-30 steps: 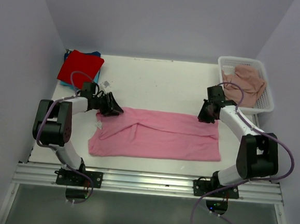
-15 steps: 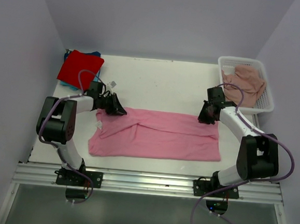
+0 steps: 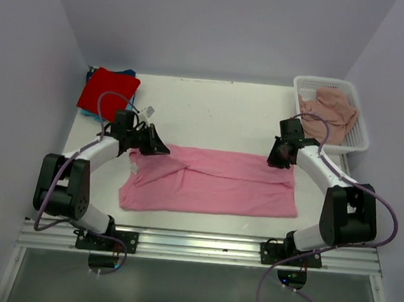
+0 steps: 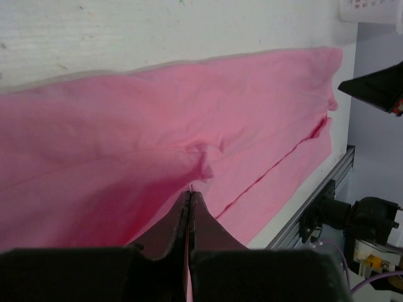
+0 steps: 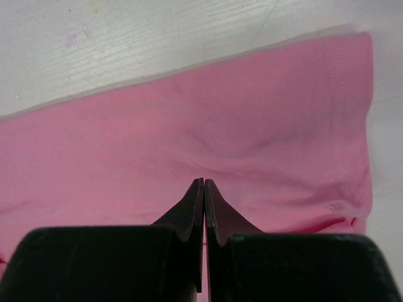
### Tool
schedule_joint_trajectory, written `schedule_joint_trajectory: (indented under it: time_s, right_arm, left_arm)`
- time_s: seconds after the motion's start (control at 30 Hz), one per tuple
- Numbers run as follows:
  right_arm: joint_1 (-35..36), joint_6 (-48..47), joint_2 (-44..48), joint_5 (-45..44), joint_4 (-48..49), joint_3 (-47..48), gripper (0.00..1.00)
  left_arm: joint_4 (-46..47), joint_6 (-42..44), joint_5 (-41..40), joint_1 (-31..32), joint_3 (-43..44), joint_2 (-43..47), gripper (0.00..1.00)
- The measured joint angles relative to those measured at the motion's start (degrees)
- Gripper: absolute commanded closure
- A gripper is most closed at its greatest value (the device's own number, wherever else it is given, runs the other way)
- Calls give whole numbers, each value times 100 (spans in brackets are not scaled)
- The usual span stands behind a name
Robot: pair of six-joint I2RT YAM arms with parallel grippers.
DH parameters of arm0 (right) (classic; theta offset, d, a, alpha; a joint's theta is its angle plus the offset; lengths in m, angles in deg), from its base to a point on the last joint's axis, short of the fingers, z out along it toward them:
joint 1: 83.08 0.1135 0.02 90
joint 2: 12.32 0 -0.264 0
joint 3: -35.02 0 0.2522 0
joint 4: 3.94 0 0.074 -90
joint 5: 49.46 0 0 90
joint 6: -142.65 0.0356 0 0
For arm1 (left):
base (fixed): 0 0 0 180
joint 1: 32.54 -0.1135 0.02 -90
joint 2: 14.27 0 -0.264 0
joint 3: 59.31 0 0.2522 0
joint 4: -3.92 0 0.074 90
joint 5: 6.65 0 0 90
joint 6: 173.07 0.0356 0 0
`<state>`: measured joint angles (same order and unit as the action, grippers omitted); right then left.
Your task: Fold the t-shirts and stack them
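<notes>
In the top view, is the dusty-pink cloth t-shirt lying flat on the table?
No, the dusty-pink cloth t-shirt sits bunched inside the white plastic mesh basket at the far right.

- The left arm [image 3: 63, 182] and right arm [image 3: 348, 211] share one build: rounded white links joined by bulky black joint blocks.
- A thin purple cable [image 3: 258, 295] loops loosely along each arm.
- The left hand [image 4: 190, 195] and right hand [image 5: 203, 182] each have two matt black fingers that taper to thin, pointed tips.
- Each arm stands on a flat black base plate [image 3: 104, 240].
</notes>
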<state>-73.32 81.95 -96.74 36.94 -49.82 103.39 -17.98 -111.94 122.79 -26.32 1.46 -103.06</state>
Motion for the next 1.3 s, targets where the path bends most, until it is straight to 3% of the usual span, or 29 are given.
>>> schedule_joint_trajectory:
  time_s: [0.2, 0.4, 0.7, 0.87, 0.93, 1.03, 1.13, 1.3]
  right_arm:
    - [0, 0, 35, -15, 4, 0, 100]
    - [0, 2, 35, -15, 7, 0, 100]
    - [0, 0, 50, -33, 4, 0, 100]
    - [0, 0, 52, -31, 9, -39, 100]
    - [0, 0, 55, -31, 9, -61, 100]
    - [0, -4, 94, -31, 2, -72, 100]
    - [0, -26, 173, -33, 4, -72, 100]
    - [0, -46, 210, -33, 2, -72, 100]
  left_arm:
    - [-420, 96, -90, 295, -697, 1071, 100]
    - [-647, 13, -160, 363, -1270, 1399, 100]
    - [-356, -907, -181, 575, -1875, 2785, 98]
    - [-118, -1211, -188, 610, -1875, 2898, 91]
    - [-79, -1266, -190, 625, -1875, 2782, 86]
    - [-26, -1357, -197, 636, -1875, 2658, 59]
    - [48, -1486, -214, 678, -1875, 2664, 0]
    - [-22, -1657, -457, 909, -1851, 3091, 0]
